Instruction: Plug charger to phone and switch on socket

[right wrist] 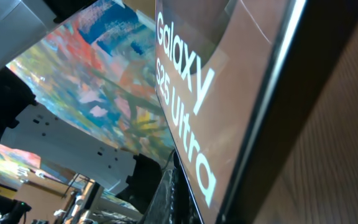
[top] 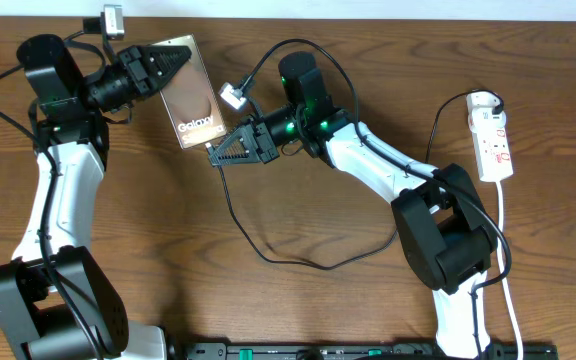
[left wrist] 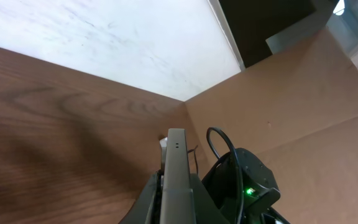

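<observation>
Left gripper (top: 173, 62) is clamped on the phone's (top: 196, 100) top edge, left of centre, well above the surface (top: 298, 315). Face reads "Galaxy S25 Ultra" in the right wrist view, but only "Galaxy" is legible overhead. Right gripper (top: 226, 150) is pressed together at the phone's lower edge, with the charger (top: 298, 264) tip poking out of its fingers.

Wooden table (top: 148, 200), white socket (top: 492, 140) far right, charger cable (top: 318, 268) looping centre

You're at a robotics lab bench: two white-and-black robot arms (top: 63, 190) based at six o'clock on a brown wood-grain desk (top: 268, 310), with plain brown board (left wrist: 291, 106) screening it.
</observation>
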`<move>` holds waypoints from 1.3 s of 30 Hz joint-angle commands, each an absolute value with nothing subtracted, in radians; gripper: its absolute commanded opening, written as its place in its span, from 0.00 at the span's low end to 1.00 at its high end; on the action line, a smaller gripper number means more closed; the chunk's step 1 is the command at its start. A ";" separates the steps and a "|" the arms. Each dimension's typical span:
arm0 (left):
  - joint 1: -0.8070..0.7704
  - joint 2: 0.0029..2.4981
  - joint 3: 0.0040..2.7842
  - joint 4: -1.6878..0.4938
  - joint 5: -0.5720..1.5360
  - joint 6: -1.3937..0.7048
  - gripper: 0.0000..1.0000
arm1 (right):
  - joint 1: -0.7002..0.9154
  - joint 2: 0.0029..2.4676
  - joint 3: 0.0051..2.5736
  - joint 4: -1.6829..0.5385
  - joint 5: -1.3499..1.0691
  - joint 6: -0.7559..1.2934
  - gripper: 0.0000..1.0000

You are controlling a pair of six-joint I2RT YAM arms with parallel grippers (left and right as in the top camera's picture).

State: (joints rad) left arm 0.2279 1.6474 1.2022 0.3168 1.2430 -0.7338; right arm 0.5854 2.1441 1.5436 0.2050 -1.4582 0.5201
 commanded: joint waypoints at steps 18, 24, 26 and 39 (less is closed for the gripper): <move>0.216 1.646 1.208 0.324 1.272 -0.760 0.08 | 0.581 2.145 1.556 0.210 -1.446 0.538 0.01; 0.216 1.646 1.208 0.324 1.282 -0.756 0.07 | 0.581 2.145 1.556 0.211 -1.446 0.538 0.01; 0.216 1.646 1.208 0.323 1.299 -0.738 0.07 | 0.581 2.145 1.556 0.212 -1.446 0.539 0.01; 0.216 1.646 1.208 0.319 1.302 -0.737 0.07 | 0.579 2.145 1.556 0.229 -1.445 0.546 0.01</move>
